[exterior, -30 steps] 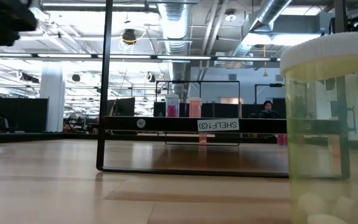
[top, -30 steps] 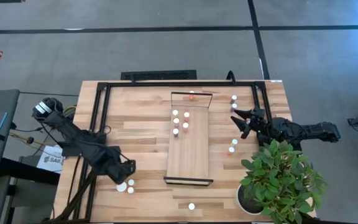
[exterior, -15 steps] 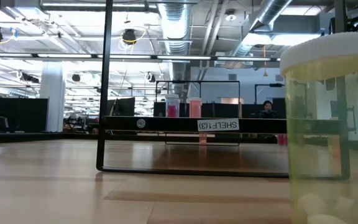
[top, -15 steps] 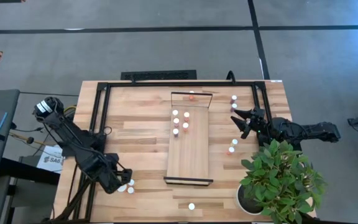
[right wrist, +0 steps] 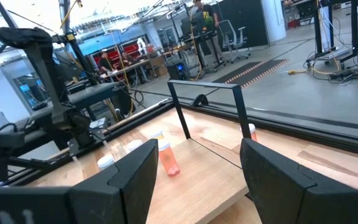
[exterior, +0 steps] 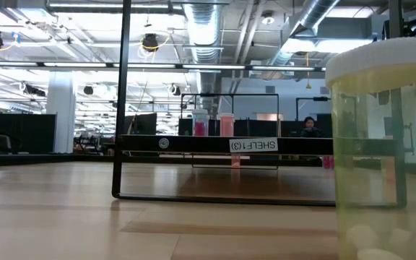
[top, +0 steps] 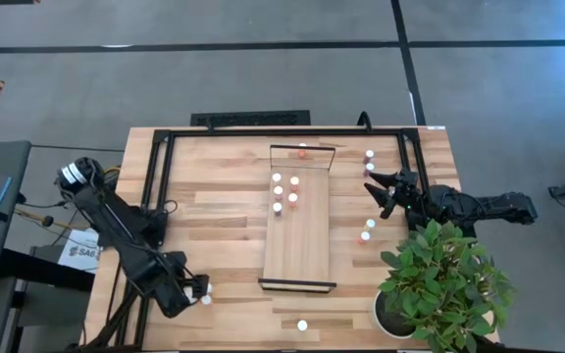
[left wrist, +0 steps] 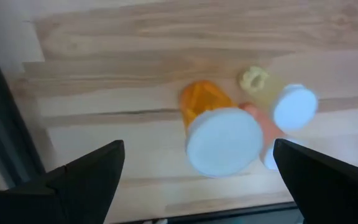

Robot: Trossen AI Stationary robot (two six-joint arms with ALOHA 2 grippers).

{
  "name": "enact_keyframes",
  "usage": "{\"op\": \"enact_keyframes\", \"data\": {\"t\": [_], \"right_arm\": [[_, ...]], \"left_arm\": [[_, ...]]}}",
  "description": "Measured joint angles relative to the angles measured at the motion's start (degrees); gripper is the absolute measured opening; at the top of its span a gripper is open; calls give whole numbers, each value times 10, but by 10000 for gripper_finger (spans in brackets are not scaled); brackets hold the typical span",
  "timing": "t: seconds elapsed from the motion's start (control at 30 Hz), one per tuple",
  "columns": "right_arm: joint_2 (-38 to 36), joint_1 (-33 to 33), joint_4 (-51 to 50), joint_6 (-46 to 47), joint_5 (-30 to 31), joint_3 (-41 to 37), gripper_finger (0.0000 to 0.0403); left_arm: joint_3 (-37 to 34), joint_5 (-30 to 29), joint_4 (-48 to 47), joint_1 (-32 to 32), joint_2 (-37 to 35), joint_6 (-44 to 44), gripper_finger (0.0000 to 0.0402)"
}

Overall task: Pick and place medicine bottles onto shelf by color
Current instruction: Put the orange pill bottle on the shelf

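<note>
Shelf [top: 298, 235] lies flat at the middle of the table [top: 224, 206], long axis running from the table's far edge to its near edge, dark rails at both ends.

On the shelf, toward its far end: a cluster of white-capped medicine bottles [top: 284, 192] standing upright, caps up, plus one more bottle [top: 302, 152] alone by the far rail. In the low view the near rail carries a "SHELF" label [exterior: 252, 145], with pink-bodied bottles [exterior: 226, 125] showing behind it.

Left of the shelf's near end, by the table's near-left corner: left gripper [top: 192, 292] sits low over three bottles, jaws spread wide, gripping nothing. Left wrist view shows an orange bottle with a large white cap [left wrist: 219, 137] between the jaws, not touched, axis roughly upright and slightly tilted, cap toward the camera. A smaller white-capped bottle [left wrist: 293, 109] stands just beside it, reddish body.

Right of the shelf: right gripper [top: 381, 191] hangs above the table, jaws apart and empty. Loose upright bottles near it: two [top: 369, 159] toward the far edge, two [top: 367, 230] nearer.

One lone bottle [top: 302, 325] stands just past the shelf's near end. Potted plant [top: 444, 284] at the table's near-right corner.

Low view: a clear pale bottle with white cap [exterior: 385, 137] upright, close to the lens.
</note>
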Motion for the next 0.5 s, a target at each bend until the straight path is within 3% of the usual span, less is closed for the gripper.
{"op": "enact_keyframes", "data": {"t": [0.2,0.5], "right_arm": [[0,0,0,0,0,0,251],[0,0,0,0,0,0,251]], "left_arm": [[1,-5,39,-5,35,0,399],[0,13,14,-5,37,-27,399]]}}
